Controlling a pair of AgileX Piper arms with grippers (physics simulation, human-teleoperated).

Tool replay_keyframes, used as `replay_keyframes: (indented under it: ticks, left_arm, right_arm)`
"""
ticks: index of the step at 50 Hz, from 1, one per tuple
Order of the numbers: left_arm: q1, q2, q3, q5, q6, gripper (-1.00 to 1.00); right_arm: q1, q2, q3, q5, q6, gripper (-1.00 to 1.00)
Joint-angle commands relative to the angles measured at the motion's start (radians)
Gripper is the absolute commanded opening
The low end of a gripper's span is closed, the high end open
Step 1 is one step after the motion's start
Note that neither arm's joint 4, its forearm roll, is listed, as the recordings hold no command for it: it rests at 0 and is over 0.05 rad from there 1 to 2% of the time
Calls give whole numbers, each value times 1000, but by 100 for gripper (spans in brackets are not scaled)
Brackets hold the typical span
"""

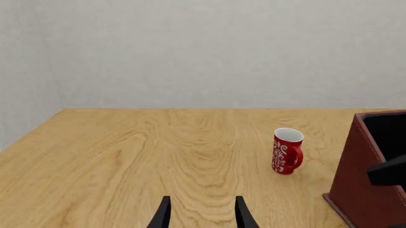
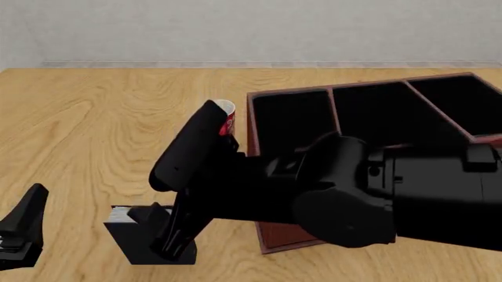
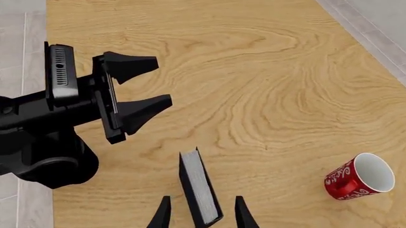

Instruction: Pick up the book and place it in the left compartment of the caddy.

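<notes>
The book (image 3: 200,190) stands on its edge on the surface (image 2: 94,117), pages up, page block showing white on top. It sits just off the caddy's (image 2: 368,97) near corner, on the mug side and closer to me than the red mug (image 2: 226,122). My right fingers (image 3: 199,216) are spread, one on each side of the book, and in my wrist view there's a clear gap between each tip and the cover, so I'm straddling it, not pinching yet. From the front view my own arm covers most of the contact zone, so I can't confirm depth there.

My left fingers (image 1: 200,213) are also spread and holding nothing, parked well apart from the book on the side away from the caddy, pointing roughly toward the mug.

What worries me: the book is a thin upright slab. If one tip touches before the other when I close, I guess it tips over flat and I've got a way harder pick. It also looks a bit angled between my tips, so the squeeze might twist it. And the left compartment (image 2: 290,117) is the narrow one nearest the mug, so the book probably has to go in lined up with that slot or it'll catch on the wall or divider. Swinging low could clip the mug too.
</notes>
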Motion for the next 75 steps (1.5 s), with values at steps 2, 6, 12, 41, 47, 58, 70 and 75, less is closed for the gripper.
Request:
replay_keyframes:
  ticks: [2, 6, 12, 41, 47, 58, 70, 75]
  left_arm:
    - [0, 0, 0, 0, 0, 100]
    - [0, 0, 0, 0, 0, 100]
    - [0, 0, 0, 0, 0, 100]
    - [0, 0, 0, 0, 0, 100]
    - [0, 0, 0, 0, 0, 100]
    - [0, 0, 0, 0, 0, 100]
    - [0, 0, 0, 0, 0, 100]
    - [0, 0, 0, 0, 0, 100]
  right_arm:
    - [0, 10, 17, -24, 15, 100]
    - [-1, 21, 22, -36, 15, 100]
    - [1, 35, 25, -50, 23, 100]
    - [-11, 93, 41, -109, 36, 100]
    - [-16, 108, 41, -122, 43, 100]
    - [-19, 131, 51, -147, 57, 100]
    - [-16, 146, 70, -171, 74, 100]
    - [-11, 147, 81, -182, 86, 100]
